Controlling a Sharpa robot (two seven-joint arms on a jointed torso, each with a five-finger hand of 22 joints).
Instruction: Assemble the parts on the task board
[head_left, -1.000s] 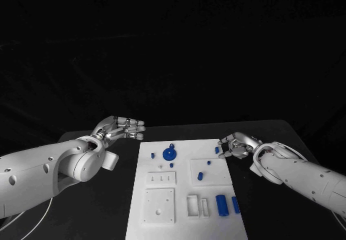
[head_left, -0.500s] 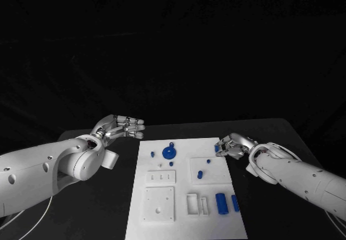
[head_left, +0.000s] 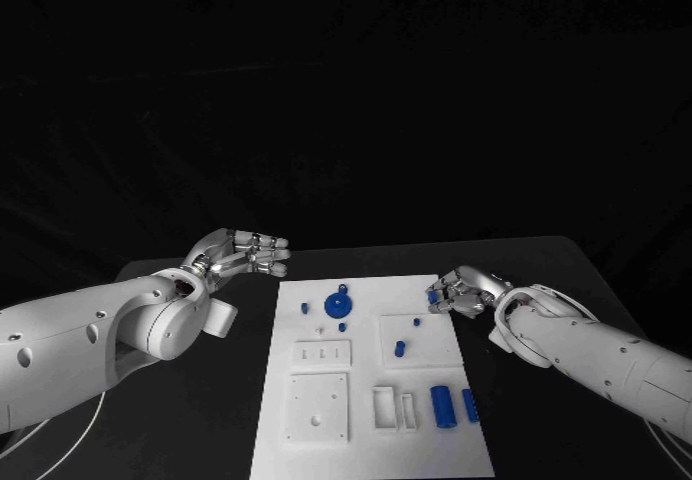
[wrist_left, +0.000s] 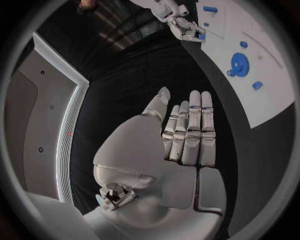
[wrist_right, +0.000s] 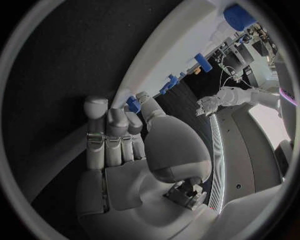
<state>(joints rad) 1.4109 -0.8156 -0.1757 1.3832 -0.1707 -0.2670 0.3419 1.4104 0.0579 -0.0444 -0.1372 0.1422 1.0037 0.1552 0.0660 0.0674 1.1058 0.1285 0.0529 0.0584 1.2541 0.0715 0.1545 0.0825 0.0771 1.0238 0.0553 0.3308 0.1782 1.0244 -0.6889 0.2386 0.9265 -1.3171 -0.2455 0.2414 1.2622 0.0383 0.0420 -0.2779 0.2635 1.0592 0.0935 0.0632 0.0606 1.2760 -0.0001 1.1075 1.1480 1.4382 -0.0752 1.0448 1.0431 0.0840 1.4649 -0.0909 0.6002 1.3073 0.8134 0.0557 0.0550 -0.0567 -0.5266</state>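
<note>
The black table (head_left: 188, 275) carries the white task board (head_left: 368, 375) lengthwise down its middle; no lettering can be read on the board or the arms. The left arm (head_left: 87, 345) comes in over the table's left part, and its left hand (head_left: 242, 253) hangs above bare tabletop off the board's far left corner, holding nothing, fingers straight and side by side with the thumb set apart, as the left wrist view shows (wrist_left: 186, 132). The right arm (head_left: 606, 355) lies along the board's right side, with the right hand (head_left: 462, 293) at the board's far right edge, fingers curled around a small blue part (head_left: 434, 296); in the right wrist view the fingertips (wrist_right: 140, 100) meet at that blue piece (wrist_right: 132, 104) by the board's edge, though whether they actually pinch it cannot be told. On the board, a blue gear (head_left: 339, 304) sits near the far end with a blue peg (head_left: 306, 310) beside it, well apart from the left hand. Two blue cylinders (head_left: 444, 408) lie side by side near the board's near right corner, next to white slotted blocks (head_left: 394, 409). A short blue pin (head_left: 400, 350) stands on a raised white plate at the board's right side.
</note>
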